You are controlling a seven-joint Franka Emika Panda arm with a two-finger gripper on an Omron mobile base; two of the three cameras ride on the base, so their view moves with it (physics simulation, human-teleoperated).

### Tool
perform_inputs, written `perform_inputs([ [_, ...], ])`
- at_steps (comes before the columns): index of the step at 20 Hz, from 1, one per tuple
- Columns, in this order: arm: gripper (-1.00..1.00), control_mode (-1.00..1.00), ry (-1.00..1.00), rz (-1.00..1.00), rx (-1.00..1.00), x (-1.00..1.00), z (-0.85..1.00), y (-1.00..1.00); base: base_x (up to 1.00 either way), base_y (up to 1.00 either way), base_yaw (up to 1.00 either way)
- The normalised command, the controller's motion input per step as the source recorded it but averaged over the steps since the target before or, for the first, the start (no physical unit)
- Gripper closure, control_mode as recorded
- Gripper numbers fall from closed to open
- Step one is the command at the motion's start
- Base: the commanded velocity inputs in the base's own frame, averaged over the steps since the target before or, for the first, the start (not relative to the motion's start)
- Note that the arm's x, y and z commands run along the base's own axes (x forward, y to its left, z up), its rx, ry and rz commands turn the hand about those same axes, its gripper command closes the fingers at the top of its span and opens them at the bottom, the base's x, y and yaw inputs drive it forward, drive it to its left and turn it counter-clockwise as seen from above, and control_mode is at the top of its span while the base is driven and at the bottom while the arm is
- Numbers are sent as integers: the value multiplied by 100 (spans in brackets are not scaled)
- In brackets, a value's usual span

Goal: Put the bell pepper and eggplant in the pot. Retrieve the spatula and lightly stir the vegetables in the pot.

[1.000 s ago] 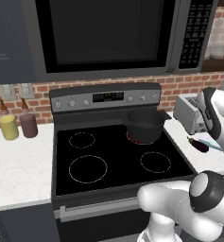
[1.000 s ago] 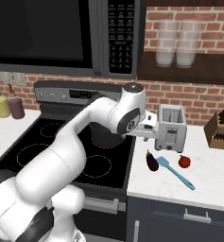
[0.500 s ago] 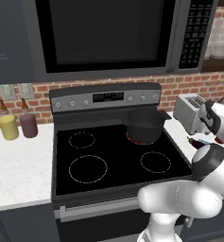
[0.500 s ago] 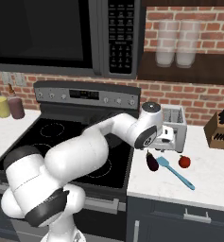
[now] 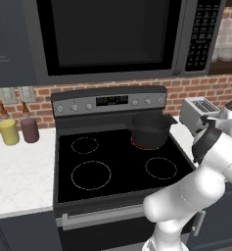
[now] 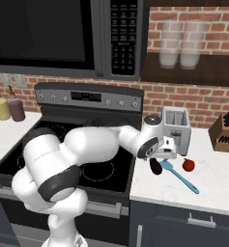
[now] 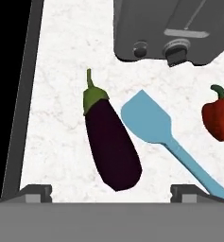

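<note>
**Claw released above eggplant**

Claw hangs over the white counter, fingers spread wide, holding nothing. Eggplant lies directly below, between the fingertips. Spatula lies just beside it to the right in the hand view; bell pepper further right. Toaster ahead. Pot sits on the stove's rear burner, well apart.

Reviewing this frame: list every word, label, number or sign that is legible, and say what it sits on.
No text can be read in these views.
Microwave keypad: rows of pale marks, too small to read.
Stove control panel display: pale marks, blurred.
Toaster, eggplant, spatula, bell pepper and pot: no lettering visible.
</note>
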Motion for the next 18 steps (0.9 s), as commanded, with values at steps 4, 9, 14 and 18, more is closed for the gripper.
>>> perform_inputs([
  [4, -100, -100, 8, 8, 0, 7, -49, 3, 0, 0, 0],
  [9, -100, -100, 2, 8, 0, 0, -38, 0, 0, 0, 0],
  [14, -100, -100, 0, 8, 0, 0, -24, 0, 0, 0, 0],
  [18, -100, -100, 0, 7, 0, 13, -18, 0, 0, 0, 0],
])
